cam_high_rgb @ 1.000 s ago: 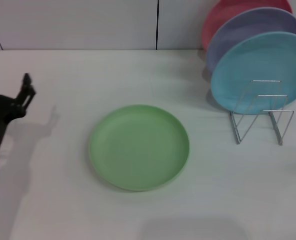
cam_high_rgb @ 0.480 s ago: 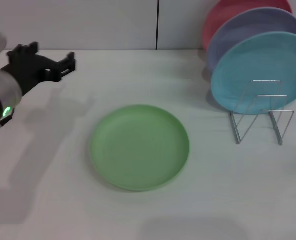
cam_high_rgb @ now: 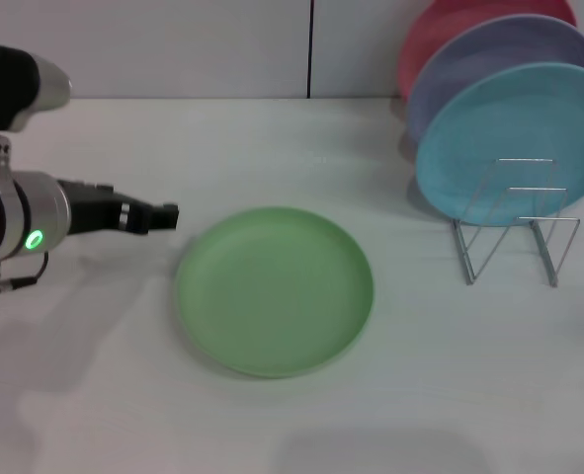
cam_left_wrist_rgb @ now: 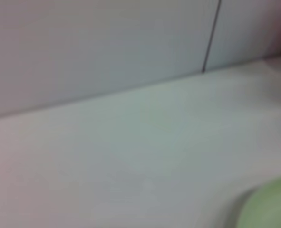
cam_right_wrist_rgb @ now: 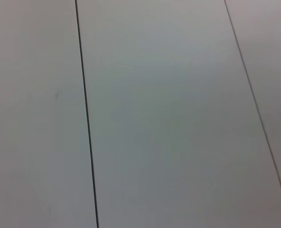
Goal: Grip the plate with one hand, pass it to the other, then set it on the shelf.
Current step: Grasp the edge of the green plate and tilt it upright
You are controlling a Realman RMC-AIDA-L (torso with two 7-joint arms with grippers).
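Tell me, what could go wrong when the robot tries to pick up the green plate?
The green plate lies flat on the table, so the left gripper, now just beside its rim, might push it sideways instead of catching the edge. Later, the wire shelf already holds the blue plate, which the green one could bump.

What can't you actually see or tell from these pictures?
- Left hand, head view: too small to tell whether open or shut.
- Right hand: in no view; its wrist camera shows only blank panels.
- Green plate, left wrist view: blurred, cut off at the corner.
- Pink plate, head view: mostly hidden behind the lavender plate.
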